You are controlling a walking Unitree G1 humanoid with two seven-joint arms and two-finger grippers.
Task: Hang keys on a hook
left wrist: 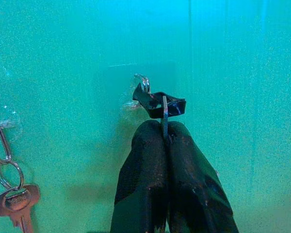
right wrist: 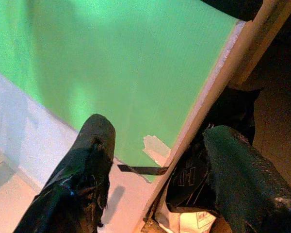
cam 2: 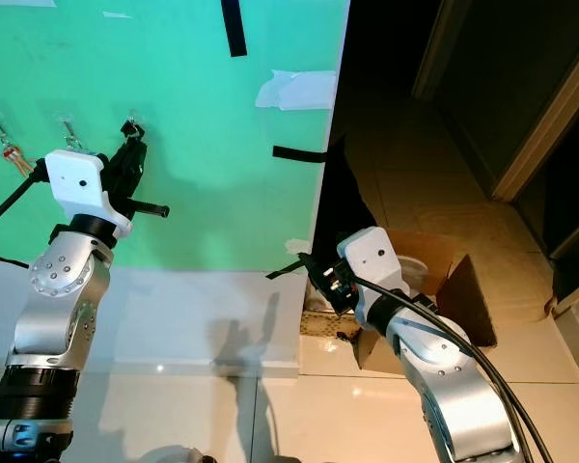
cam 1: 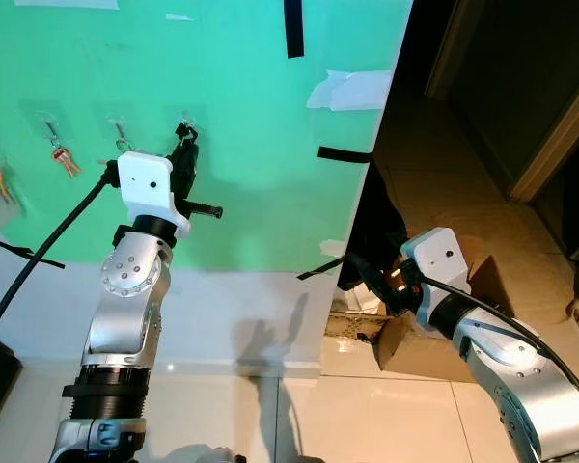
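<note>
Green wall [cam 1: 251,145]: my left gripper [left wrist: 165,138] pinches the key [left wrist: 164,116], its black tag at the hook [left wrist: 143,82]; release left. Right gripper [right wrist: 155,160] spread, idle.

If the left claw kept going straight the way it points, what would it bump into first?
Probably the small wall hook just ahead: the left claw, shut on a black key tag, has the tag at that hook. Behind it is the green wall. Depth is hard to judge.
</note>
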